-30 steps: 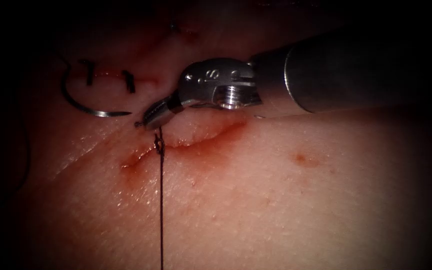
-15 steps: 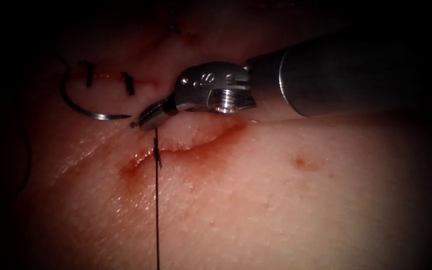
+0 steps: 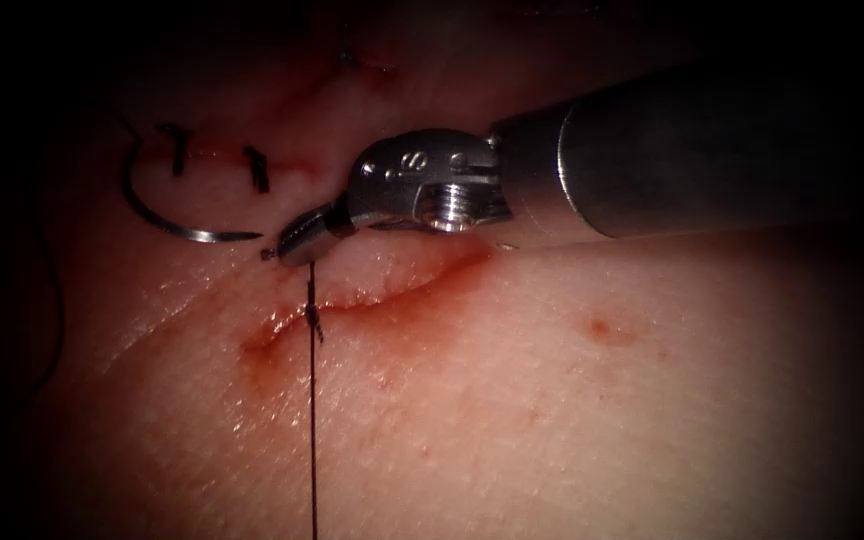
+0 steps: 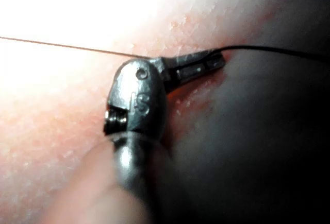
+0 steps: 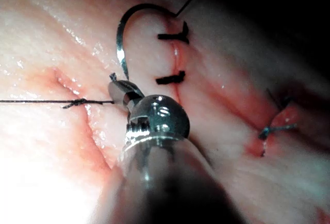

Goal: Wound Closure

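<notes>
The right tool (image 3: 287,243) comes in from the right, its jaws shut on the thread just above a knot (image 3: 313,318) at the cut (image 3: 392,285) in the tissue. From the knot the thread (image 3: 312,430) runs straight down, taut. In the right wrist view the same jaws (image 5: 117,91) hold the thread beside the knot (image 5: 77,102). The curved needle (image 3: 167,222) lies free on the tissue left of the tool, held by neither tool. In the left wrist view the left tool (image 4: 219,62) has its jaws shut on the thread (image 4: 278,50).
Two finished black stitches (image 3: 257,168) cross the closed part of the cut near the needle (image 5: 121,38). Another knotted stitch (image 5: 273,130) sits further along. Red fluid lines the open cut, and there is a small red spot (image 3: 602,325) to the right.
The right tool has edged slightly left. The knot sits lower, down at the cut, and the long strand has shifted a little left. The needle has not moved.
</notes>
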`<state>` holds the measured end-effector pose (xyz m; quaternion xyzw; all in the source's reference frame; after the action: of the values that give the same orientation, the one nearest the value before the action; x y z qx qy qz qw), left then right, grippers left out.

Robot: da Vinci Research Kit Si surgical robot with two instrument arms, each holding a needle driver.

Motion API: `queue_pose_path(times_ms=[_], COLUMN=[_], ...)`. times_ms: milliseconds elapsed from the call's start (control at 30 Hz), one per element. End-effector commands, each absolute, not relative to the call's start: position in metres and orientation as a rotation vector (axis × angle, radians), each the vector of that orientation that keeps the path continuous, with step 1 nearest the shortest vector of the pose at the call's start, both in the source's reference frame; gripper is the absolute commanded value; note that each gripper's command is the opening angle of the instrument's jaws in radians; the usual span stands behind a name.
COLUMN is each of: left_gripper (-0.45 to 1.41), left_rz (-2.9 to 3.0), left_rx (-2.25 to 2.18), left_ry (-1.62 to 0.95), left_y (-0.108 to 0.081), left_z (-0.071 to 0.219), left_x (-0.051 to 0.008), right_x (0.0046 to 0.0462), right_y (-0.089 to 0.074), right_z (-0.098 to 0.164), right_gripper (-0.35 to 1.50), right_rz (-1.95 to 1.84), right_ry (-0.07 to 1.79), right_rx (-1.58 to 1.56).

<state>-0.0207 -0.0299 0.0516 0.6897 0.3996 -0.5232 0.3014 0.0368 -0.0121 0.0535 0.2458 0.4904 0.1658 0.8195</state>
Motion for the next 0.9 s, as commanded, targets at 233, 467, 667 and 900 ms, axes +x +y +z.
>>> queue_pose_path(times_ms=[233, 467, 667, 900], left_gripper=[-0.45, -0.45, -0.45, -0.45], left_rz=[-1.6, -1.844, -1.991, -2.054], left_rx=[1.944, 2.003, 1.978, 1.924], left_ry=[0.891, 0.607, 0.347, 0.157], left_y=[-0.024, -0.015, -0.008, 0.0], left_z=[0.049, 0.047, 0.046, 0.047], left_x=[-0.0206, -0.0177, -0.014, -0.0113], right_x=[0.0381, 0.0367, 0.0343, 0.0323], right_y=[-0.013, -0.013, -0.013, -0.014], right_z=[0.053, 0.051, 0.048, 0.048], right_gripper=[0.05, 1.03, 1.04, 0.98], right_rz=[0.291, 0.305, 0.347, 0.403], right_ry=[1.14, 1.23, 1.275, 1.305], right_rx=[0.492, 0.364, 0.274, 0.192])
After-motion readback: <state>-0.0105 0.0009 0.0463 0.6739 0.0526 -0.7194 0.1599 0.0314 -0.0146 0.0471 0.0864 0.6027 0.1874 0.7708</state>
